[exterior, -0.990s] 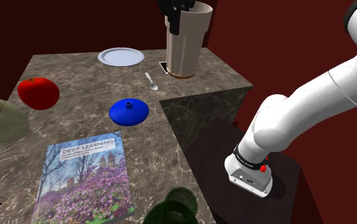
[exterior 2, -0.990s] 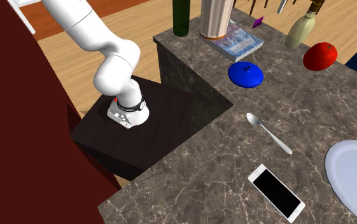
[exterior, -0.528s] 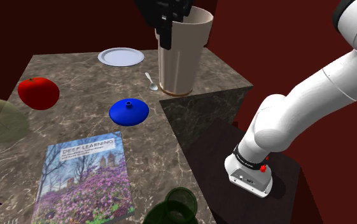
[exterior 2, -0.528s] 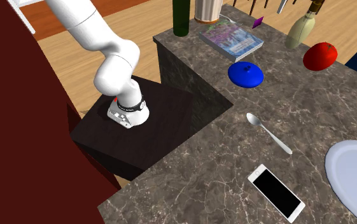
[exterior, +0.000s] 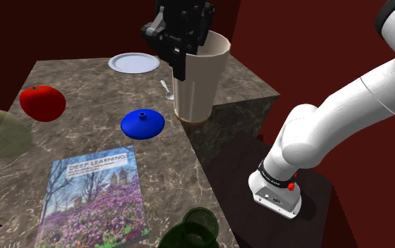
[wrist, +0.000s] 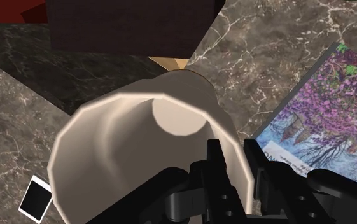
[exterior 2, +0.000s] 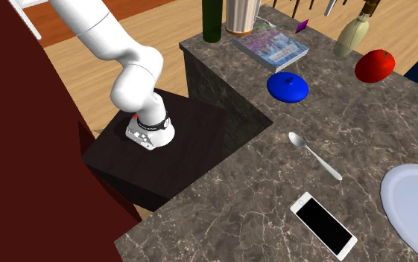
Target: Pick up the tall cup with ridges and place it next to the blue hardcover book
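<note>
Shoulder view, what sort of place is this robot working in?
Most likely a home kitchen: a dark marbled countertop carries a white plate and a spoon, with a tall cup in the claw and a red tomato-like fruit nearby.

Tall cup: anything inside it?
Nothing loose: the tall cup shows a bare pale floor. One finger of the claw reaches inside the rim, clasping the wall against the outer finger, and hides the inner wall behind it.

It reads as a home kitchen: a dark marble bench carrying a white plate at eleven o'clock in the shoulder view, a spoon, a tomato at nine o'clock and a green bottle, beside wood flooring.
</note>
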{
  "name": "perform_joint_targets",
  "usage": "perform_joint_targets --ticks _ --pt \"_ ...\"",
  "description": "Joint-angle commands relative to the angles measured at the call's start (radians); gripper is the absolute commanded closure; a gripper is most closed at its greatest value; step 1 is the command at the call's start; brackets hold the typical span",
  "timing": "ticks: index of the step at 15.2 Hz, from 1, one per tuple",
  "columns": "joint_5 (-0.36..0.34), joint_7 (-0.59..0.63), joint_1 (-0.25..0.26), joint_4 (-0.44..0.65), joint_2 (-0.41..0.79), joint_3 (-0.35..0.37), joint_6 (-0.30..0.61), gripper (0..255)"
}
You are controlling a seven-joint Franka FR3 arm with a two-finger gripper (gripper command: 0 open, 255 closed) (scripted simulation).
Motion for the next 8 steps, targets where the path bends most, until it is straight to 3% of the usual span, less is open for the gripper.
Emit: perform_joint_targets --ticks 1,8 --pt "0.007 -0.005 0.005 -0.045 -0.019 -0.006 0.029 255" --pt "0.028 -0.012 0.020 -0.182 -0.067 -0.013 0.122 255"
